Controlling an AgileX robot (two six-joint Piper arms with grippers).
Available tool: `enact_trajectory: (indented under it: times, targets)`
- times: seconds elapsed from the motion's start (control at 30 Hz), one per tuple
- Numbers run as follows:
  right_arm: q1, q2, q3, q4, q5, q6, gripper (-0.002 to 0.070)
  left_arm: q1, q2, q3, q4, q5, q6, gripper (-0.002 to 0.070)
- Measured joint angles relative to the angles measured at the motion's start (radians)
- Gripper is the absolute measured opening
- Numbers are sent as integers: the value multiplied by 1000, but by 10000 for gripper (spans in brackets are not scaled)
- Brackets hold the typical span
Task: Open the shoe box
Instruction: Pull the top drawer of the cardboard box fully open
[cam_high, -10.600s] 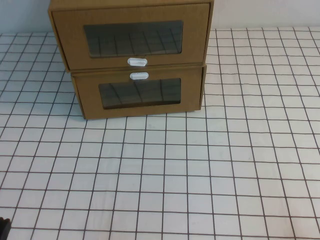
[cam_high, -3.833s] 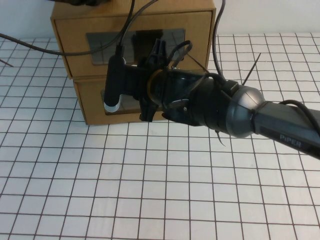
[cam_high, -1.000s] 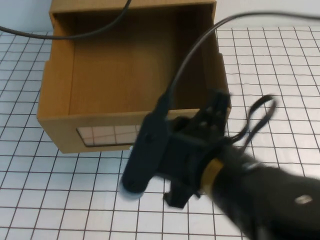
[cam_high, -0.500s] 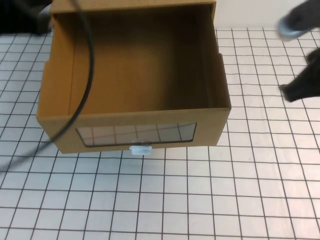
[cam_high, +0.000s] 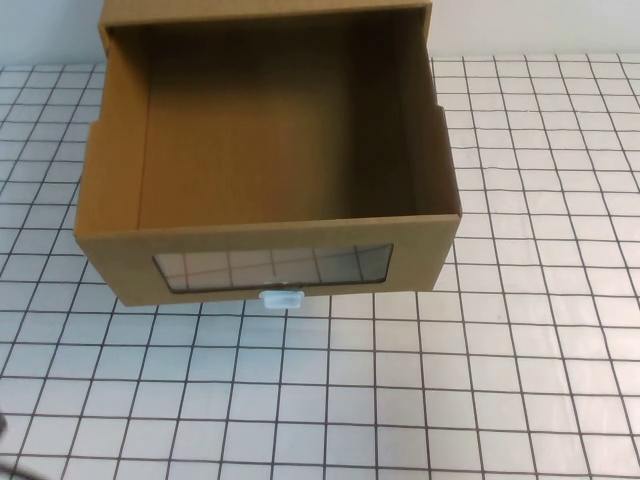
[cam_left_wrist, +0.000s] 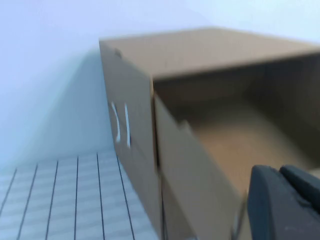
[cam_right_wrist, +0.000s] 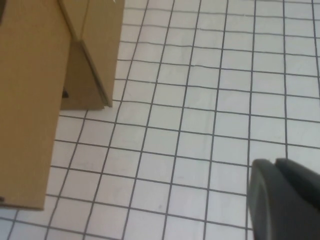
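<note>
Two grippers: neither shows in the high view, each only in its own wrist view
Edges: the white gridded table (cam_high: 520, 380) runs out of view on the left, the right and the near side; at the far side it meets a pale wall (cam_high: 530, 25)
Open room: wide bare grid to the right of the drawer (cam_high: 270, 140) and across the whole near strip; only a narrow strip on the left
Box place: the shoe box (cam_high: 265, 10) stands at the far side, left of centre, back by the wall
Drawer: pulled far out toward the robot, its cardboard floor in full sight; the front panel carries a clear window (cam_high: 272, 268) and, just under it, a white handle (cam_high: 281, 297)
Right arm: the right gripper (cam_right_wrist: 277, 167) is closed, over bare grid to the right of the shoe box
Gap: the drawer's side wall and the right gripper are well apart; the handle stands free
Left arm: the left gripper (cam_left_wrist: 282, 172) faces the shoe box's left side where the drawer comes out of it; open or closed cannot be told
Since half a second ago: the right arm at the right edge and the cable across the left have left the high view; the drawer has not moved
</note>
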Motion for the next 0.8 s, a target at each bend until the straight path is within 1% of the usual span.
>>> enact_trajectory:
  times: [0.13,0.27,0.43,0.57,0.7,0.8]
  targets:
    - [-1,-175,176,44,-92,-4,-13,0,-152,153,5,-4,-4,-2]
    - [-1,-365,349,59,-137,-6,-13,0,-273,281,1,-35,-5,-2]
    - [-2,-616,503,116,-174,-7,-13,0,-333,394,-3,-85,-7,-2]
    - [-2,-734,569,132,-216,-7,-13,0,-338,438,-5,-123,-8,-2]
    - [-2,-760,584,132,-232,-10,-13,0,-338,439,-5,-133,-8,-2]
    - [-2,-760,584,132,-248,-13,-13,0,-338,441,-5,-105,-8,-2]
